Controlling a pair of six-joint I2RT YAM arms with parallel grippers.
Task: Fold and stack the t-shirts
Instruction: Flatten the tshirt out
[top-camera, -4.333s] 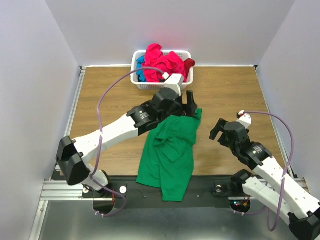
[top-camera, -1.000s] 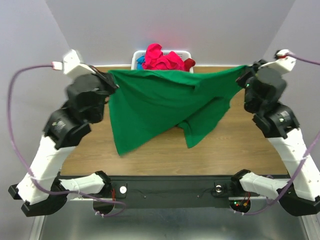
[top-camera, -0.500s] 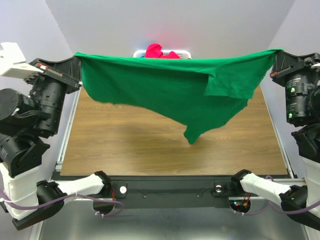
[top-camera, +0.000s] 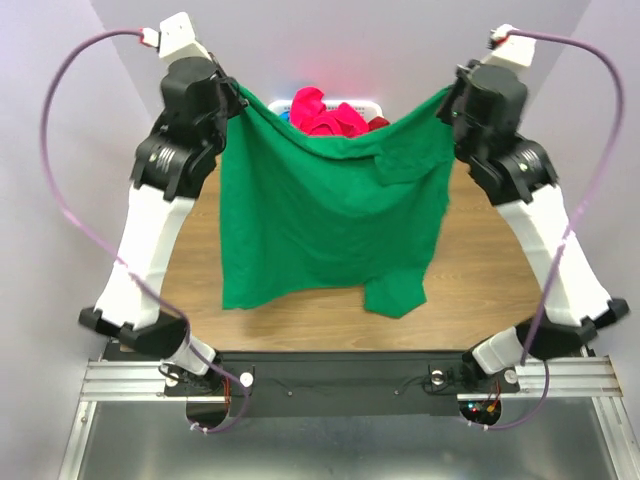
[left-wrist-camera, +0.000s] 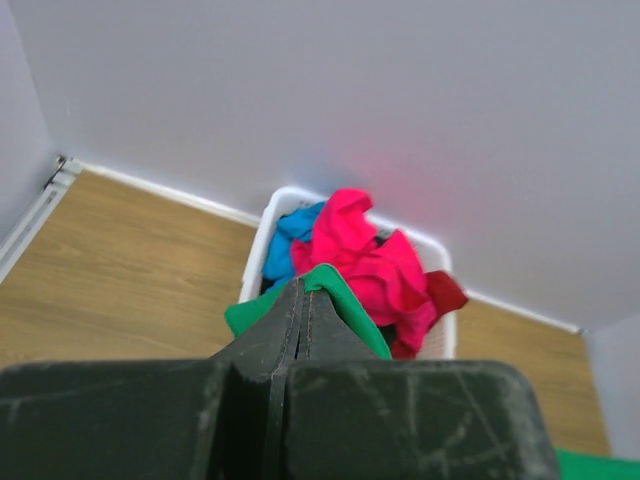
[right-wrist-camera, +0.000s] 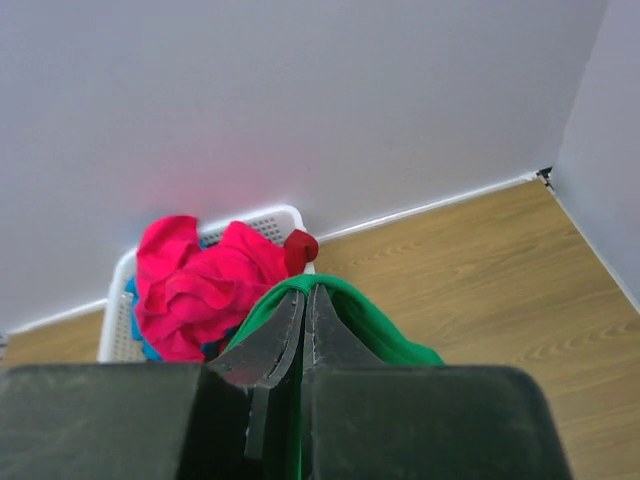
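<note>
A green t-shirt hangs spread in the air between both arms, its lower edge just above the table. My left gripper is shut on its upper left corner, and green cloth pokes out past the tips. At the upper right corner my right gripper is shut on the cloth too, with green cloth wrapped over its tips. Pink-red t-shirts and a blue one lie heaped in the white basket behind the green shirt.
The basket stands against the back wall at the middle. The wooden table is bounded by grey walls left, right and behind. A black rail runs along the near edge between the arm bases.
Both arms have swung inward and back from a wide stretch, so the green shirt now sags and hangs lower, its hem nearer the table. Both grips held.
</note>
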